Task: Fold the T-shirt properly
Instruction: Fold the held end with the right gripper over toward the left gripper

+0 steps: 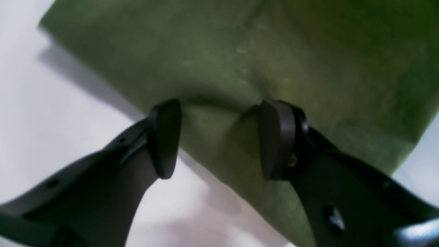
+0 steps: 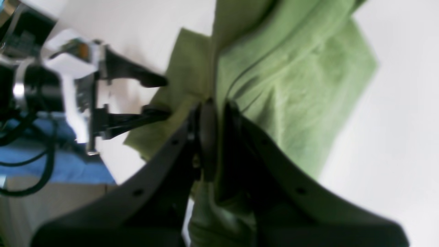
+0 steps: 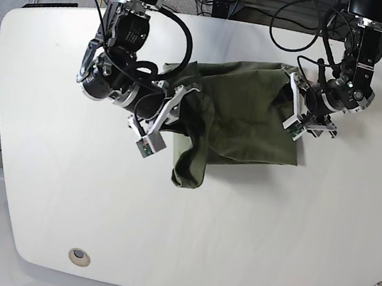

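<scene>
Matt cloth on a smooth table
The T-shirt (image 3: 244,122) is soft, matt olive cloth; the table (image 3: 249,238) is smooth white with a faint sheen.

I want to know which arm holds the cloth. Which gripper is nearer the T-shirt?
Right. The right gripper is shut on a fold of the T-shirt. The left gripper is open at its opposite edge, gripping nothing.

surface: white rounded-corner tabletop (image 3: 59,209) | lying on it: crumpled olive-green cotton T-shirt (image 3: 244,122), upper middle | small round grommet (image 3: 77,256), near front-left edge
</scene>
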Robot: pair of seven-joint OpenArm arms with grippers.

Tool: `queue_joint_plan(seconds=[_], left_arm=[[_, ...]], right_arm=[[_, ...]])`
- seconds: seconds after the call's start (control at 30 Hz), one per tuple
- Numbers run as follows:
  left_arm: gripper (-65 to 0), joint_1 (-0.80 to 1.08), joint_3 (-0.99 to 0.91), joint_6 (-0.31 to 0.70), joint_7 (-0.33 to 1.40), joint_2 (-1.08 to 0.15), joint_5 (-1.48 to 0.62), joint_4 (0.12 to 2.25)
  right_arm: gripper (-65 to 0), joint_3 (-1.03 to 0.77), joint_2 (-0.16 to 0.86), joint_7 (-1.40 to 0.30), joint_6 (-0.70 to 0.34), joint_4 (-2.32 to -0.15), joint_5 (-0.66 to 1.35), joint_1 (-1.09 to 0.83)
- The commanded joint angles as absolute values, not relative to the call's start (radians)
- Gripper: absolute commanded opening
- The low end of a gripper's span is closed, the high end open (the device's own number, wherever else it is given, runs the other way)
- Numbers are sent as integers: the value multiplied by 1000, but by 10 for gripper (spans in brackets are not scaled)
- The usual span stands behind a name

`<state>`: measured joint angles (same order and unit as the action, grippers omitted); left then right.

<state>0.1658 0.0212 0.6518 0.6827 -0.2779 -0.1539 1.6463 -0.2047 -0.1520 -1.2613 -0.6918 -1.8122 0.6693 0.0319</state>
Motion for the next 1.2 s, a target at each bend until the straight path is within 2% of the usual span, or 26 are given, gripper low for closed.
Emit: queue_joint_plan(seconds=[0.0,0.23,0.4,0.53,0.7,0.83,1.0,1.17], left_arm=[[-315,156,33,654,667,-286,-162,1659],[-315,154,36,654,667,-297,-162,1659],[-315,145,36,654,667,-298,-162,1659],[-315,140,36,654,667,-298,-162,1659],[-315,139,36,654,667,-298,-162,1661],[-315,120,33,654,667,-298,-162,1667],[-315,68,30,654,667,-372,-163,1722],[-315,19,-42,654,667,-447,-163,1821]], right_arm=[[-650,-162,-157,-1216,-698,-1831,704,51],[-650,-104,-157,-1144,-698,-1699,843,59],[-650,-79,-157,-1124,-698,-1604,855,67],[-515,-74,-157,-1095,-698,-1590,857,62],[-429,73,-157,-1035,-698,-1537,877,97],[-373,216,-157,-911,-591,-1534,877,122],[-363,211,-156,-909,-573,-1541,929,163],[-363,124,-73,-909,-573,-1540,970,180]])
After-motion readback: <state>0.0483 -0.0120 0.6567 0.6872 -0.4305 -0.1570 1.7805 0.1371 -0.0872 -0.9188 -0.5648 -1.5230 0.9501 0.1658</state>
